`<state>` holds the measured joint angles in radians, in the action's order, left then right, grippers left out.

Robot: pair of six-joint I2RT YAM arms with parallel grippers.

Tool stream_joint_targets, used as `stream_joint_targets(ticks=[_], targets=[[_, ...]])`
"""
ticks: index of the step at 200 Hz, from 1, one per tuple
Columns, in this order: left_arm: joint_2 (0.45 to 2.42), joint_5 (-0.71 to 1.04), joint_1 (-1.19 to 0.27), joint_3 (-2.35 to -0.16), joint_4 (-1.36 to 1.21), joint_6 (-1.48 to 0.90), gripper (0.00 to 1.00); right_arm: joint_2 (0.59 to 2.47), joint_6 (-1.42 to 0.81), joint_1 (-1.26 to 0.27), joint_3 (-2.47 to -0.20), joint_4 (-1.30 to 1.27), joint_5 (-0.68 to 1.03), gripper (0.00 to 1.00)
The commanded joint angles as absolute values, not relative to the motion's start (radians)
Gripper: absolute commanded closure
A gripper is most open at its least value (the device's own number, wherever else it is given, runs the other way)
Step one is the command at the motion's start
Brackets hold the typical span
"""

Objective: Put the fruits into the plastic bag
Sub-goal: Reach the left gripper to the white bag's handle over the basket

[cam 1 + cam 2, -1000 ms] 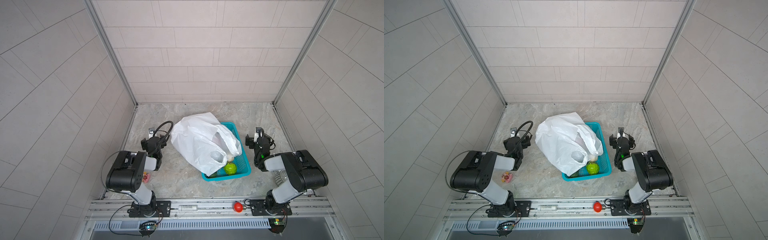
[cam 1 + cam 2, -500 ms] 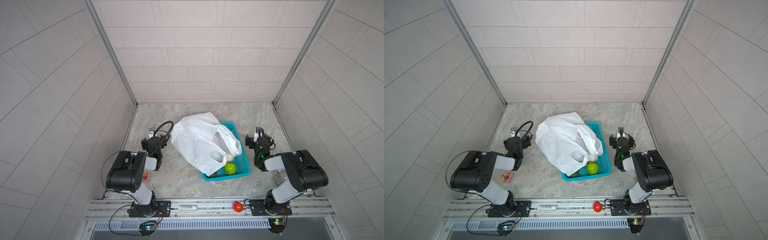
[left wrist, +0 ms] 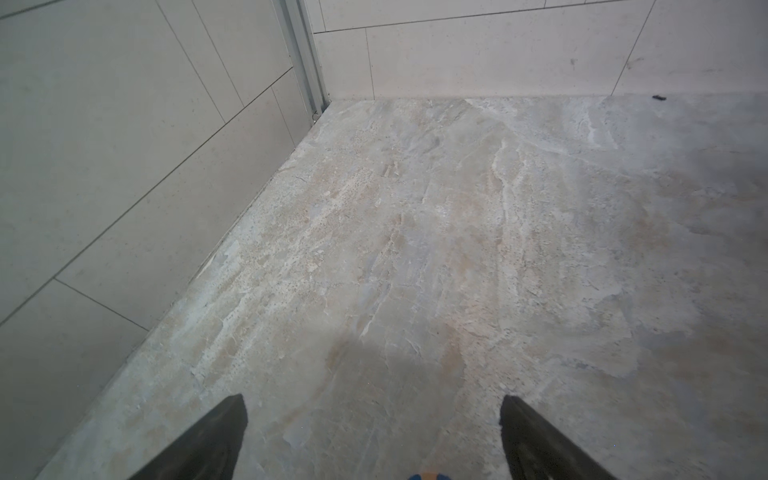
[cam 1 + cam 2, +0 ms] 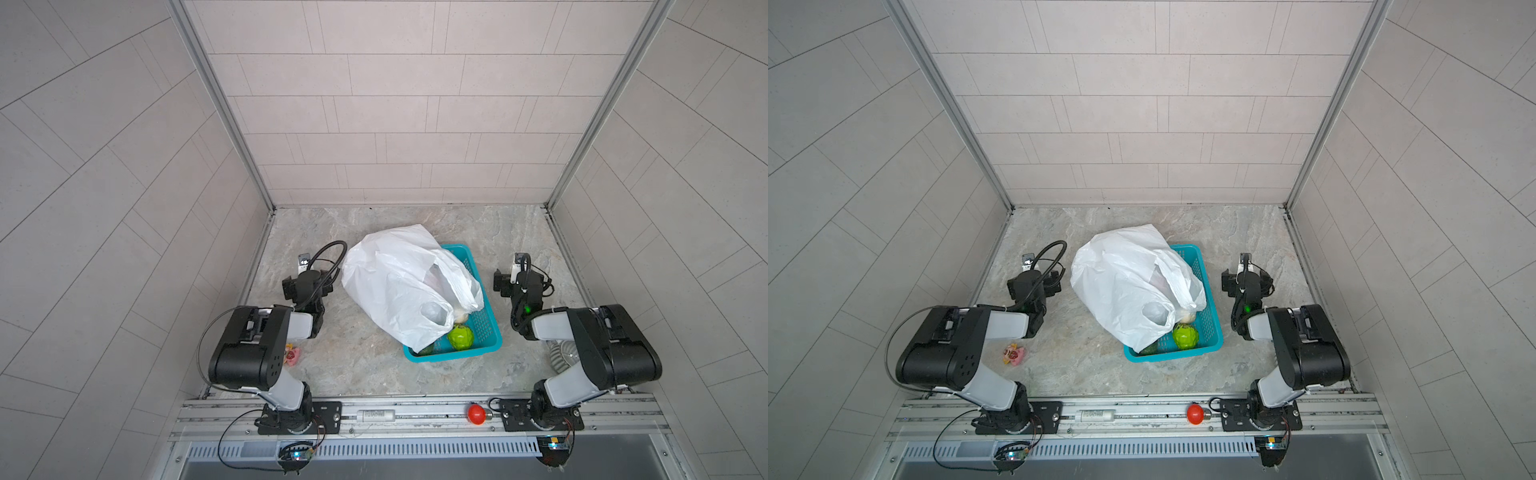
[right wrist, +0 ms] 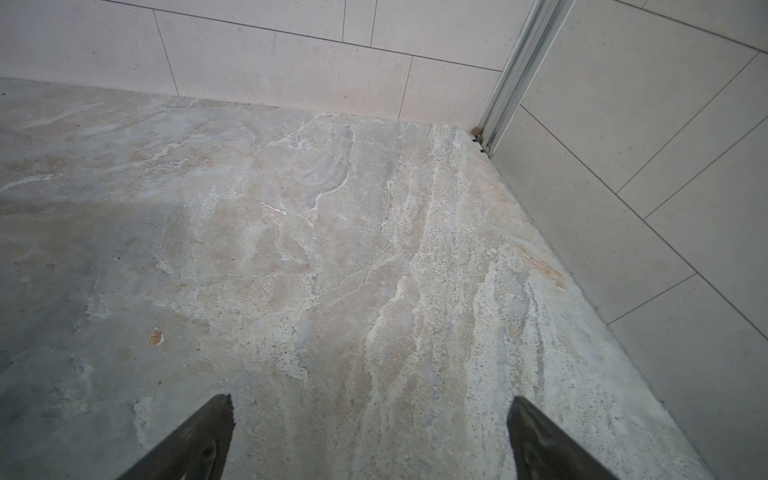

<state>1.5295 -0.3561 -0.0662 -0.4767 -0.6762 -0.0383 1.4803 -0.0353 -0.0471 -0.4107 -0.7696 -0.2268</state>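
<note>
In both top views the white plastic bag [image 4: 407, 286] [image 4: 1129, 286] lies crumpled over the far and left part of the teal basket [image 4: 453, 357] [image 4: 1171, 356]. In the basket's near end sit a bright green bumpy ball [image 4: 460, 336] [image 4: 1185, 336], a cream knobbly ball [image 4: 459, 316] [image 4: 1185, 317] half under a bag handle, and a dark green avocado [image 4: 427, 350] [image 4: 1150, 348] peeking out from under the bag. My left gripper [image 4: 306, 282] [image 3: 374, 415] stands open left of the bag, over bare floor. My right gripper [image 4: 517, 282] [image 5: 370, 415] stands open right of the basket, holding nothing.
A small pink trinket [image 4: 293, 355] [image 4: 1013, 354] lies by the left arm's base. A glossy red ball [image 4: 476, 414] [image 4: 1195, 414] rests on the front rail. A ribbed silver object [image 4: 563, 357] sits under the right arm. Tiled walls close in both sides and the back.
</note>
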Motion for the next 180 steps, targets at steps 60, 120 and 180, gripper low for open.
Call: stream_joint_targets(ticks=[60,120,180], targets=[[1.367,-0.363,-0.273,-0.993,0.196,-0.313,0.0,1.218,-0.406,-0.205,-0.939,0.197,-0.421,0.13],[1.197,-0.209,-0.755,-1.081,0.467,-0.197,0.0,1.154,-0.425,-0.308,-0.993,0.462,-0.311,0.13],[1.198,0.125,-0.888,-1.07,0.538,-0.186,0.0,1.153,-0.423,-0.269,-0.993,0.466,-0.231,0.12]])
